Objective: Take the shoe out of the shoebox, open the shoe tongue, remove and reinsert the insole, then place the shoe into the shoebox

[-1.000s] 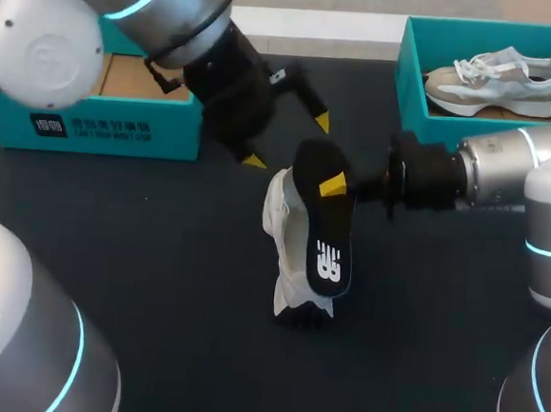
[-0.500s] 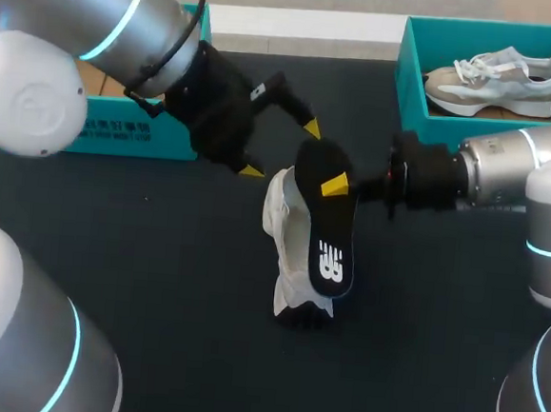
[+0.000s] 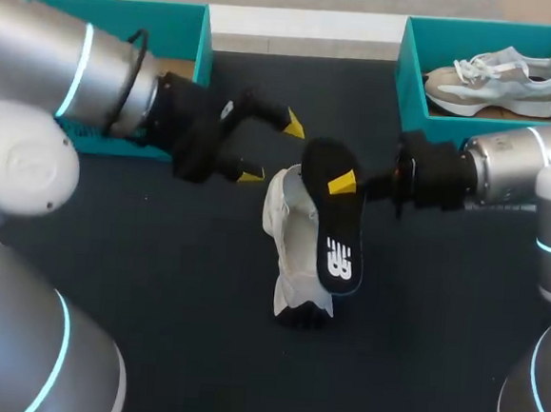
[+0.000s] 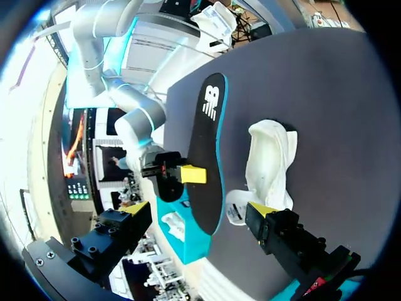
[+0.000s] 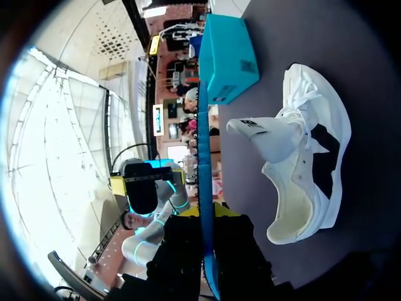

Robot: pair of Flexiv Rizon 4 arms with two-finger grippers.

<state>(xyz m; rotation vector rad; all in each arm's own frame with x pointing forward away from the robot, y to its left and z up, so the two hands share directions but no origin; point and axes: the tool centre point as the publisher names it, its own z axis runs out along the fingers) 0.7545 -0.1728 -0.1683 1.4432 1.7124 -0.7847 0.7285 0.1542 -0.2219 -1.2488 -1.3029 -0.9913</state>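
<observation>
A white shoe [image 3: 291, 250] stands upright on the black table, its tongue [image 5: 266, 135] pulled outward. My right gripper [image 3: 344, 185] is shut on the upper end of a black insole [image 3: 333, 225] with a teal edge. The insole hangs tilted just above the shoe's opening. In the right wrist view the insole [image 5: 204, 144] shows edge-on between the fingers of the right gripper [image 5: 207, 248], beside the shoe [image 5: 310, 169]. My left gripper [image 3: 272, 149] is open just left of the insole's top. In the left wrist view the left gripper [image 4: 199, 210] faces the insole [image 4: 210, 144] and the shoe [image 4: 269, 166].
A teal shoebox [image 3: 175, 26] stands at the back left, behind my left arm. A second teal box [image 3: 410, 73] at the back right holds a grey and white shoe [image 3: 500, 79]. Bare black table lies in front of the shoe.
My left arm has drawn back leftward and lower, its open gripper staying beside the insole's top. The insole in the right gripper has shifted slightly right. The shoe has not moved.
</observation>
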